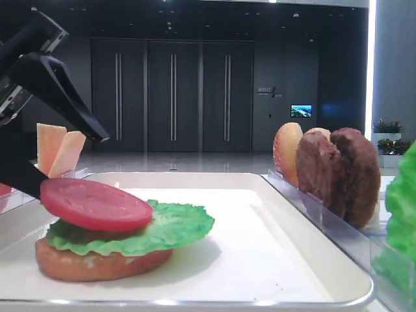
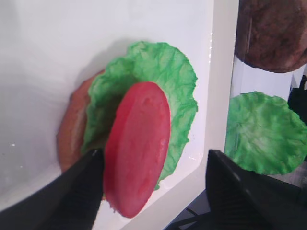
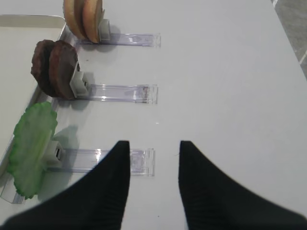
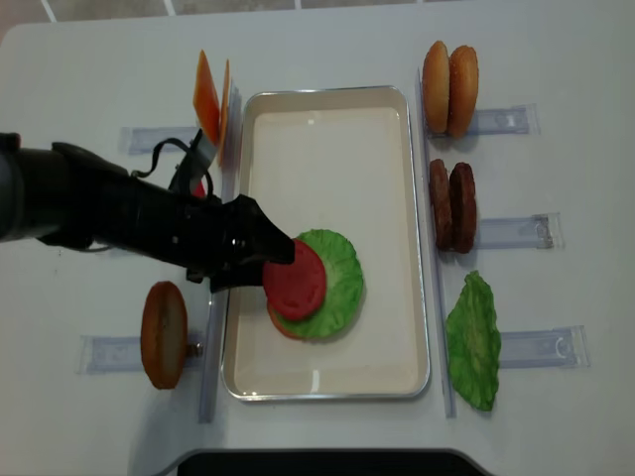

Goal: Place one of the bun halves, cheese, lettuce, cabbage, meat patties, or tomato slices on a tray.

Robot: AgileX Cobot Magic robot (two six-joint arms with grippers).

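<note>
On the white tray (image 4: 327, 109) lies a reddish-brown bun half (image 1: 97, 263) with a ruffled lettuce leaf (image 1: 169, 231) on it. A red tomato slice (image 2: 139, 143) rests tilted on the lettuce. My left gripper (image 2: 154, 153) is open around the slice: one finger (image 2: 72, 191) is against its edge, the other (image 2: 240, 191) stands well clear. From above, the left gripper (image 4: 270, 260) reaches over the tray's left rim. My right gripper (image 3: 153, 146) is open over bare table, holding nothing.
Clear racks flank the tray. On its left stand cheese slices (image 4: 208, 99) and a bun half (image 4: 164, 334). On its right stand two bun halves (image 4: 449, 89), two meat patties (image 4: 451, 205) and a second lettuce leaf (image 4: 473, 342).
</note>
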